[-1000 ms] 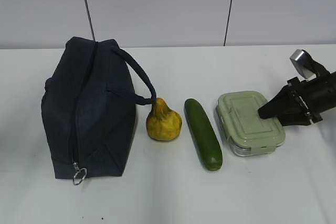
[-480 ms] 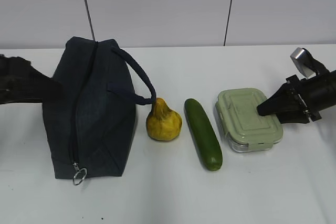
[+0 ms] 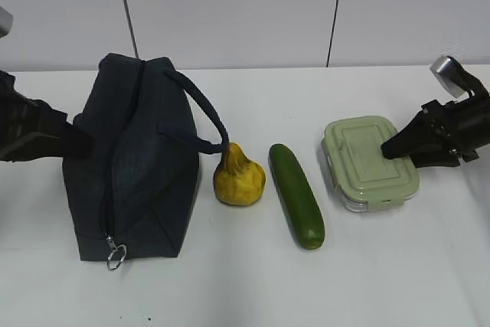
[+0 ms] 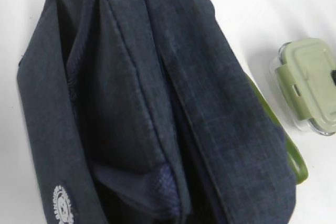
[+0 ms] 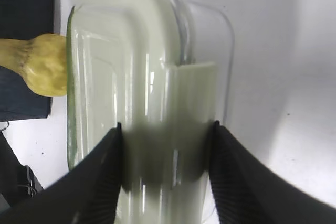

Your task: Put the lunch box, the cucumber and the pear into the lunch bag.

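The navy lunch bag [image 3: 134, 166] stands at the left, its zipper ring [image 3: 115, 255] at the near end; it fills the left wrist view [image 4: 157, 103]. My left gripper [image 3: 80, 143] is against the bag's left side, its jaws hidden. The yellow pear [image 3: 239, 178] and the dark green cucumber [image 3: 297, 195] lie beside the bag. My right gripper [image 3: 387, 151] is shut on the green-lidded lunch box [image 3: 367, 162], its fingers [image 5: 100, 171] clamping the top and bottom of the box [image 5: 152, 77] at its right end.
White table [image 3: 253, 289] with a grey panel wall behind. The bag's loop handle [image 3: 203, 116] arches toward the pear. The lunch box [image 4: 312, 82] and a sliver of cucumber [image 4: 296, 163] show beyond the bag in the left wrist view.
My left arm has come in from the left edge up to the bag's side. My right gripper has carried the lunch box a little up and to the right.
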You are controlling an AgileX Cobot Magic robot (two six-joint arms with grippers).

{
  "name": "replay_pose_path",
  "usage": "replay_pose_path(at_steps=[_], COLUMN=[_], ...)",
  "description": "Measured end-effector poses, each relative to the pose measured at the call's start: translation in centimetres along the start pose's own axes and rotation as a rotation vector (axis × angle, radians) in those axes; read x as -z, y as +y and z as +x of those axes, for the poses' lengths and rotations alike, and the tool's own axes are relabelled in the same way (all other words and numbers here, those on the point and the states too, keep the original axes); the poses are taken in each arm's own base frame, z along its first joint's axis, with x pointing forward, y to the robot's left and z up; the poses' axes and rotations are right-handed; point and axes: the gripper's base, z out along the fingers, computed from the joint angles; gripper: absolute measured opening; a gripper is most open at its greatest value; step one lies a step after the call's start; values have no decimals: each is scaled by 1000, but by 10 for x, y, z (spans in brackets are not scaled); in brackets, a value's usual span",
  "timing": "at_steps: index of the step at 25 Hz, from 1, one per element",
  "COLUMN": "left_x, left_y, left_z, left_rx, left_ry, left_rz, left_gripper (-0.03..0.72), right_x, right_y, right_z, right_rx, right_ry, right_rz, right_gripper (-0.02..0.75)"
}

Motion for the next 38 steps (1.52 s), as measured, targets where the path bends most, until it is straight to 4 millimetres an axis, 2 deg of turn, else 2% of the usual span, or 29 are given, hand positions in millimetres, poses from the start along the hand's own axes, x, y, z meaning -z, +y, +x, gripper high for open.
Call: replay_pose_path(at_steps=[3, 15, 18, 21, 30, 38], left_x=[0, 0, 0, 0, 0, 0], left_y=[0, -2, -3, -3, -3, -5], left_z=[0, -2, -4, -4, -4, -9], left_rx=[-2, 41, 64, 71, 74, 146], left_ry=[1, -23, -38, -43, -45, -91], left_rz=[-2, 24, 33, 37, 38, 67], left_gripper=[-8, -13, -13, -13, -13, -14], right_x=[7, 34, 34, 22, -38, -64], right_y=[9, 48, 63, 86, 177, 254], right_z=[-4, -22, -25, -29, -34, -37], right_rx=[17, -63, -40, -6, 73, 202], right_ry=[-27, -207, -219, -213, -171, -167], right_rz=[1, -69, -83, -123, -355, -528], right_gripper=[371, 369, 368, 368, 368, 368])
